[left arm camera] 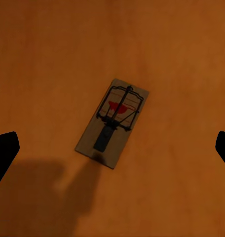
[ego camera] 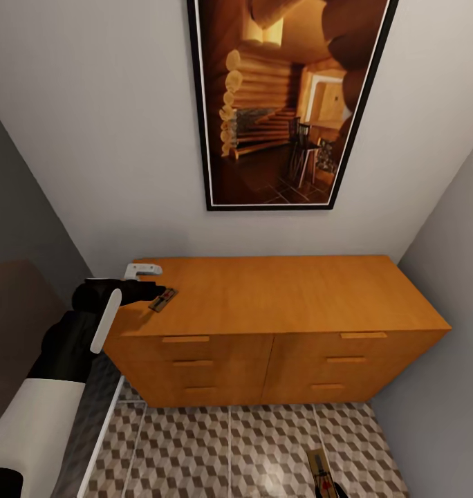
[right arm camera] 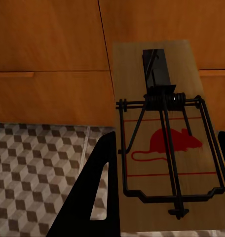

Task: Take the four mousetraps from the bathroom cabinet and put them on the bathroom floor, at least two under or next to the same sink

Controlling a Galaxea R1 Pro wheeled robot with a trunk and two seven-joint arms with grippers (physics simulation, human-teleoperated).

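One mousetrap [ego camera: 164,299] lies flat on the left end of the orange-brown cabinet [ego camera: 285,294]. My left gripper [ego camera: 151,290] hovers just above it, open. In the left wrist view this mousetrap [left arm camera: 112,122] lies on the wood between the two dark fingertips [left arm camera: 4,153], which are spread wide apart. A second mousetrap [right arm camera: 164,138] has my right gripper [right arm camera: 167,140] shut on it, held in front of the cabinet drawers over the bathroom floor [right arm camera: 38,168]. The head view shows that mousetrap [ego camera: 320,472] low over the bathroom floor [ego camera: 229,443]. The bathroom sink is out of view.
A large framed picture [ego camera: 292,104] hangs on the wall above the cabinet. A grey wall [ego camera: 444,360] closes in right of the cabinet. A white edge [ego camera: 101,436] runs along the floor at the left, under my left arm.
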